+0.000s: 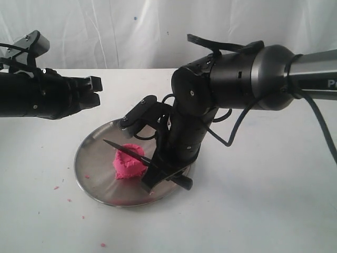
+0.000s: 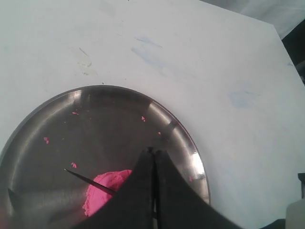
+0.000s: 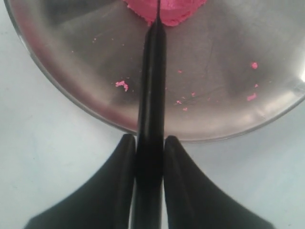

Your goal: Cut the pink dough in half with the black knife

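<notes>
The pink dough [image 1: 128, 163] sits as one lump in the middle of a round steel plate [image 1: 92, 176]. My right gripper [image 1: 158, 173] is shut on the handle of the black knife [image 1: 126, 151]. The blade lies across the top of the dough, its tip sticking out beyond it. In the right wrist view the gripper [image 3: 150, 138] clamps the knife [image 3: 152, 71], which points at the dough [image 3: 174, 12]. My left gripper [image 1: 96, 90] hangs above the table, left of the plate, apart from everything. In its own view the left gripper [image 2: 153, 151] is shut and empty, above the dough [image 2: 107, 188] and the knife blade [image 2: 88, 180].
Tiny pink crumbs [image 3: 121, 84] dot the plate [image 3: 228, 100], and more crumbs [image 1: 56, 187] lie on the white table in front of it. A white curtain hangs behind the table. The right arm's bulk and its cables loom over the plate's right side.
</notes>
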`<state>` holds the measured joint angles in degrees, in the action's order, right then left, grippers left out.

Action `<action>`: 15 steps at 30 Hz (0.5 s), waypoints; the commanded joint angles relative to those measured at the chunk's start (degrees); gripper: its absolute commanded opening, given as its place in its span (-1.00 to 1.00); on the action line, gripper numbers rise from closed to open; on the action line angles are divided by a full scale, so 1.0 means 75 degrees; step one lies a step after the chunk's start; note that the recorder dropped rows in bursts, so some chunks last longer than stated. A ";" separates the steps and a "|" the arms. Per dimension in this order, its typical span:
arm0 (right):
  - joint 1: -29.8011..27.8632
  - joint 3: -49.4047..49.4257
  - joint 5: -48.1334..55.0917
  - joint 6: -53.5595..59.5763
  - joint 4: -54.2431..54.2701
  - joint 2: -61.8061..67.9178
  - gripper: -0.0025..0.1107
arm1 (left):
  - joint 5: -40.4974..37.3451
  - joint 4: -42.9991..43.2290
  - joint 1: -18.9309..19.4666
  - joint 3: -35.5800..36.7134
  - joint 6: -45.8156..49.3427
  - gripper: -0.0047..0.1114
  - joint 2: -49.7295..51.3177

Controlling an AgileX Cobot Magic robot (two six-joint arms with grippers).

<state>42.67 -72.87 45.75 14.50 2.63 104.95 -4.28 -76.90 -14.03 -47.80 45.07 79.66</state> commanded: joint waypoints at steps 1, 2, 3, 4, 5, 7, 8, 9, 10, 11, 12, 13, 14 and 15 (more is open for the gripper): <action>-0.0055 0.0020 -0.0112 0.0110 -0.0093 -0.0012 -0.96 | -0.0056 -0.0073 0.0028 -0.0013 0.0006 -0.92 -0.0024; -0.0055 0.0020 -0.0128 0.0110 -0.0111 -0.0012 -0.96 | -0.0056 -0.0073 0.0028 -0.0013 0.0006 -0.92 -0.0024; -0.0055 0.0020 -0.0144 0.0110 -0.0127 -0.0012 -0.96 | -0.0041 -0.0073 0.0028 -0.0013 0.0006 -0.92 -0.0024; -0.0055 0.0020 -0.0166 0.0110 -0.0149 -0.0012 -0.96 | -0.0041 -0.0073 0.0028 -0.0013 0.0006 -0.92 -0.0024; -0.0055 0.0020 -0.0186 0.0110 -0.0167 -0.0012 -0.96 | -0.0041 -0.0073 0.0028 -0.0013 0.0006 -0.92 -0.0024; -0.0055 0.0020 -0.0247 0.0110 -0.0180 -0.0012 -0.96 | -0.0041 -0.0073 0.0028 -0.0013 0.0006 -0.92 -0.0024; -0.0055 0.0020 -0.0264 0.0110 -0.0206 -0.0012 -0.96 | -0.0041 -0.0073 0.0028 -0.0013 0.0006 -0.92 -0.0024; -0.0055 0.0020 -0.0281 0.0110 -0.0268 -0.0012 -0.96 | -0.0041 -0.0073 0.0028 -0.0013 0.0006 -0.92 -0.0024; -0.0055 0.0020 -0.0281 0.0110 -0.0291 -0.0012 -0.96 | -0.0041 -0.0073 0.0028 -0.0013 0.0006 -0.92 -0.0024; -0.0055 0.0020 -0.0281 0.0110 -0.0308 -0.0012 -0.96 | -0.0022 -0.0073 0.0028 -0.0013 0.0006 -0.92 -0.0024; -0.0066 0.0020 -0.0281 0.0110 -0.0350 0.0005 -0.96 | -0.0022 -0.0073 0.0028 -0.0013 0.0006 -0.92 -0.0024; -0.0066 0.0020 -0.0281 0.0110 -0.0350 0.0021 -0.96 | -0.0024 -0.0073 0.0028 -0.0013 0.0006 -0.92 -0.0010; -0.0066 0.0020 -0.0281 0.0110 -0.0350 0.0059 -0.96 | -0.0024 -0.0073 0.0028 -0.0013 0.0006 -0.92 0.0001; -0.0066 0.0020 -0.0281 0.0110 -0.0350 0.0091 -0.96 | -0.0024 -0.0073 0.0028 -0.0013 0.0006 -0.92 0.0057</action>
<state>42.63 -72.87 44.04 14.74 0.64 105.16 -3.90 -76.90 -14.03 -47.80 45.07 79.66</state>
